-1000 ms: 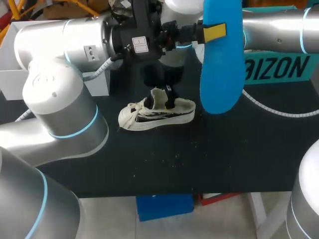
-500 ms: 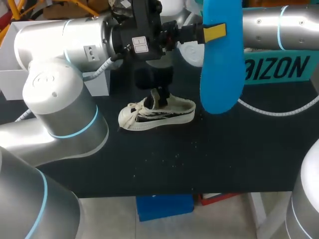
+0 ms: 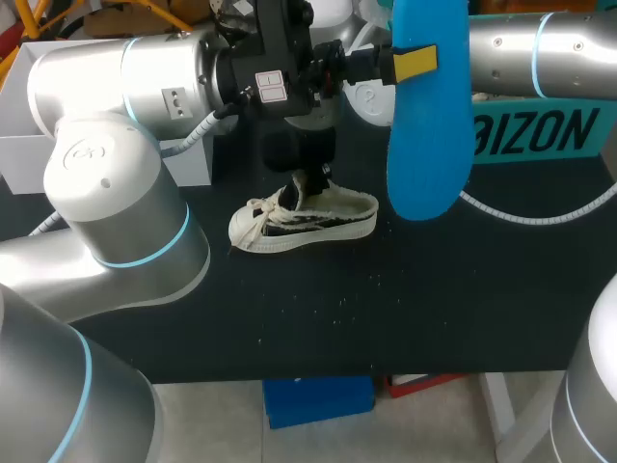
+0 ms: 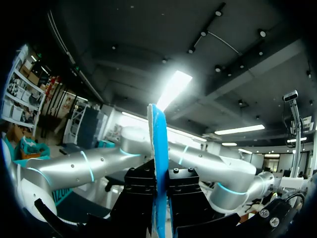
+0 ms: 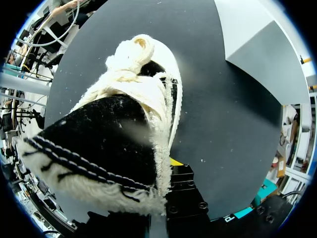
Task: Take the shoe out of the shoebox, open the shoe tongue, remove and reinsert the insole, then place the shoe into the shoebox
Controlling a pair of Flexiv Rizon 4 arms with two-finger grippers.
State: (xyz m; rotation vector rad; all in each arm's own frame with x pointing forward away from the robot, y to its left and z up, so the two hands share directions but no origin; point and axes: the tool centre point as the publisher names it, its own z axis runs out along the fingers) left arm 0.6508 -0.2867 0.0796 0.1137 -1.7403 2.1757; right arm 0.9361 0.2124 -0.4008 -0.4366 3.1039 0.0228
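Note:
A cream and black low shoe (image 3: 308,220) stands upright on the black table, toe toward my left arm. My right gripper (image 3: 313,181) comes down from above onto the shoe's opening. In the right wrist view the shoe (image 5: 124,129) fills the space ahead, and the right gripper (image 5: 161,198) is shut on the frayed cloth at its opening. High above the table my left gripper (image 3: 410,63) is shut on a blue insole (image 3: 429,135) that hangs upright. The left wrist view has the insole (image 4: 159,163) edge-on between the left gripper's (image 4: 159,218) black fingers.
A white shoebox (image 3: 14,154) stands at the table's back left, mostly behind my left arm; it also shows as the shoebox (image 5: 262,49) past the shoe. A teal box (image 3: 540,130) stands at the back right. Small white crumbs dot the table (image 3: 434,289) in front of the shoe.
My right gripper has gone from open to shut at the shoe's opening, and the raised flap is now caught between its fingers. The left arm and insole have kept still.

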